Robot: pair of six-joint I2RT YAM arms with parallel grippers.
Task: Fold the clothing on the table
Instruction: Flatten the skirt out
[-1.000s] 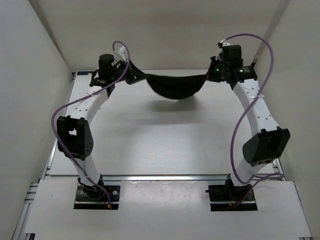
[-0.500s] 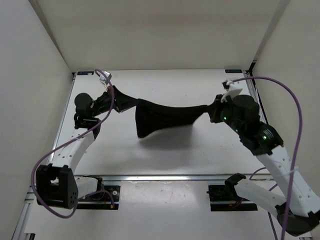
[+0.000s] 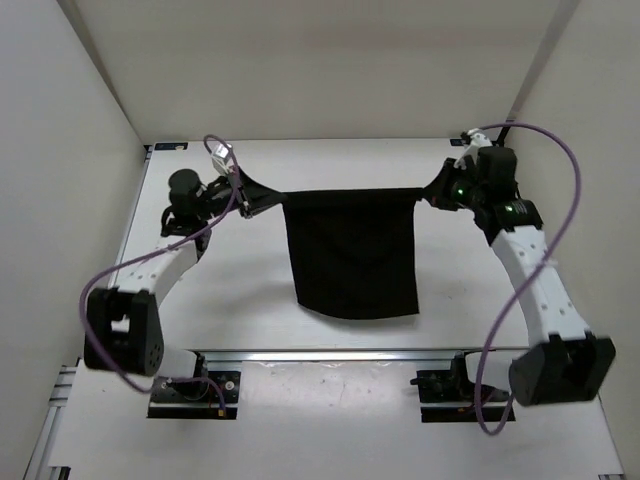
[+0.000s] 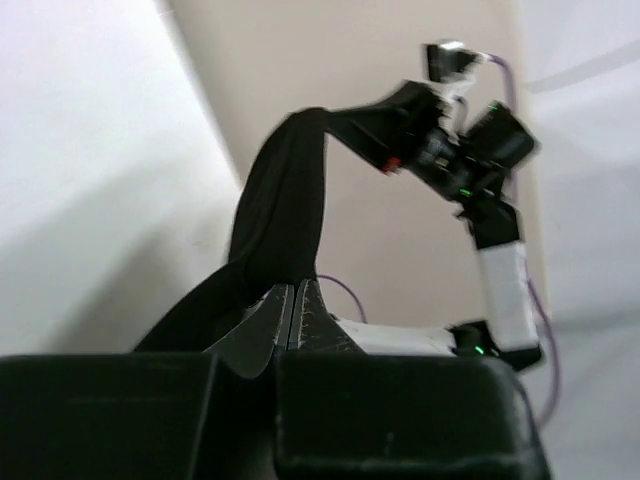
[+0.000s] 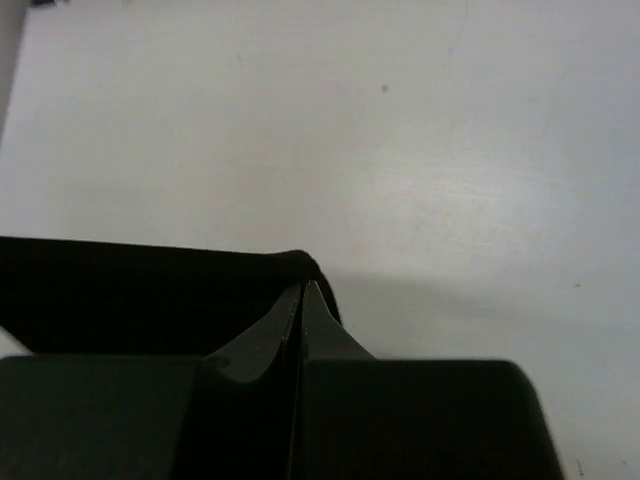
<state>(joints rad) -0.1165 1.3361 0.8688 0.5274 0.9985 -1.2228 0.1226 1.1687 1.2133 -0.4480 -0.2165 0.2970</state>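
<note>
**Item: the clothing (image 3: 352, 250), black, held by two corners.**

**Location.** Centre of the top view, over the white table (image 3: 230, 290). Its upper edge runs across the middle of the frame and its lower edge stops just short of the metal rail (image 3: 320, 354) at the bottom.

**Holds.** We record the left gripper (image 3: 262, 197) clamped on the upper left corner and the right gripper (image 3: 432, 195) clamped on the upper right. In each wrist view the jaws are pressed together with black fabric pinched between them.

**Change noted.** A second ago the cloth sagged as a shallow hammock between the arms at the top of the frame. Half a second ago it was twisted in mid-swing. Now it is spread as one flat rectangle. We judge the shake-out still under way and the piece not yet ready to be laid down for the first fold.

**Edges.** Upper edge taut and straight. Side edges nearly parallel. Lower edge slightly slanted, with the right corner lower. We cannot tell how much of the lower part rests on the table.

**Open room.** There is bare surface to the left and right of the cloth and a band above the upper edge. Walls close in on both sides of the frame, and both forearms angle inward from them.
</note>
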